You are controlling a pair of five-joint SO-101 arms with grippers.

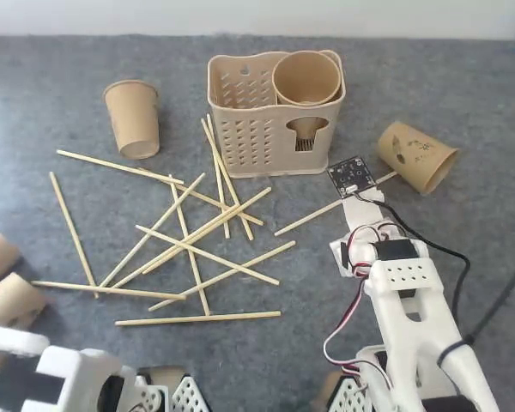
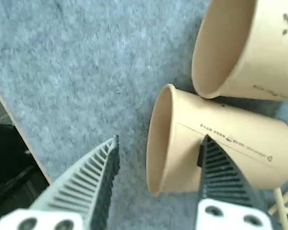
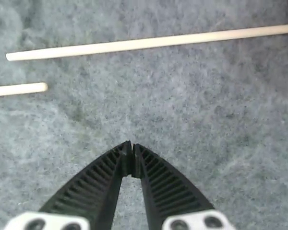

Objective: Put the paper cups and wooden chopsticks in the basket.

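The tan slotted basket (image 1: 253, 129) stands at the back centre with one paper cup (image 1: 306, 77) upright inside it. Another cup (image 1: 133, 118) lies on its side to its left, and a third (image 1: 416, 157) lies on its side to its right. Two more cups (image 1: 9, 296) lie at the left edge. My left gripper (image 2: 160, 143) is open there, with one finger (image 2: 221, 172) over the nearer lying cup (image 2: 182, 143) and the other beside its mouth. Several wooden chopsticks (image 1: 189, 245) lie scattered mid-table. My right gripper (image 3: 131, 146) is shut on nothing, low over the mat near a chopstick (image 3: 153, 42).
The grey mat (image 1: 463, 77) covers the table. The right arm (image 1: 403, 292) stands in front of the basket, with a cable (image 1: 451, 257) looping on its right. The left arm's base (image 1: 60, 369) sits at the front left corner. The table edge (image 2: 14, 124) lies close beside the left gripper.
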